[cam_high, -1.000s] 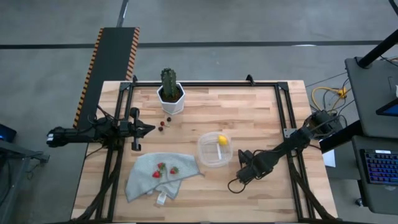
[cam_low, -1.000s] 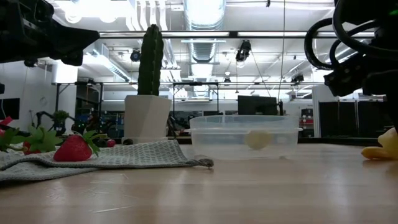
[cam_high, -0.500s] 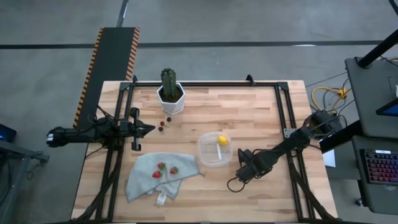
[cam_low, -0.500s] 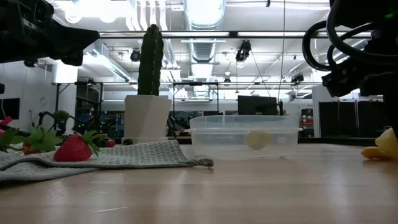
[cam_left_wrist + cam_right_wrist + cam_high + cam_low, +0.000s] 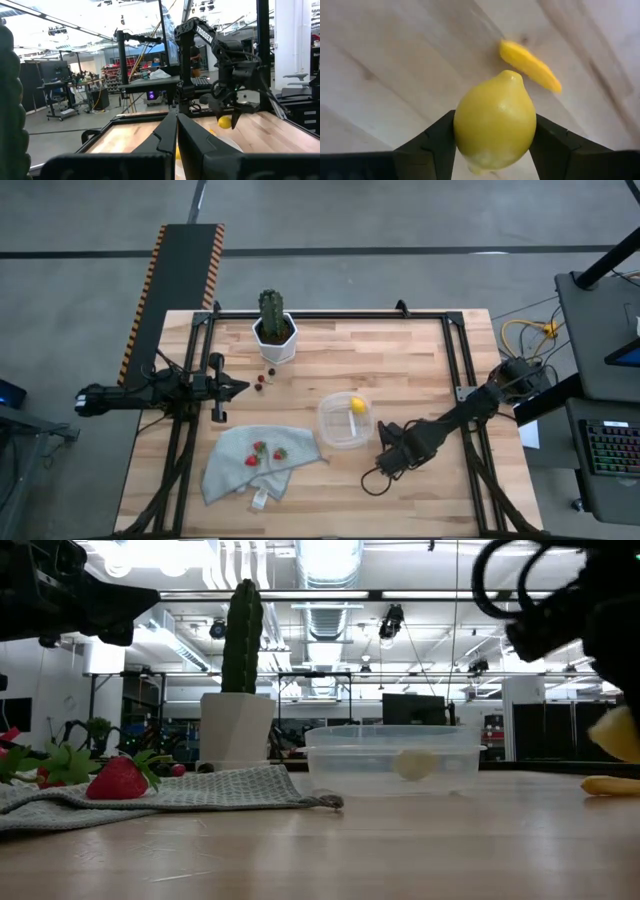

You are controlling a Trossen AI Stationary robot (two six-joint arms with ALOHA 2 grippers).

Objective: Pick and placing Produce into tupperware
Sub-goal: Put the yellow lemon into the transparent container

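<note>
Your right gripper (image 5: 495,137) is clamped on a yellow lemon (image 5: 495,120), one dark finger against each side, and it holds the fruit clear of the wooden table (image 5: 400,350) — the low view shows the lemon (image 5: 620,732) hanging above the boards. That gripper (image 5: 390,455) sits just beside the clear tupperware (image 5: 345,421), on its right edge. Below the lifted fruit, an orange-yellow elongated piece (image 5: 530,66) lies flat on the wood. A second lemon (image 5: 357,404) already rests inside the tub.

Your left gripper (image 5: 235,388) waits at the table's left side, its fingers (image 5: 161,137) pressed together with nothing between them. Near it lie tiny dark berries (image 5: 262,378), in front of the cactus in its white pot (image 5: 274,328). Red strawberries (image 5: 264,451) sit on a grey cloth (image 5: 250,470) — well apart from the tub.
</note>
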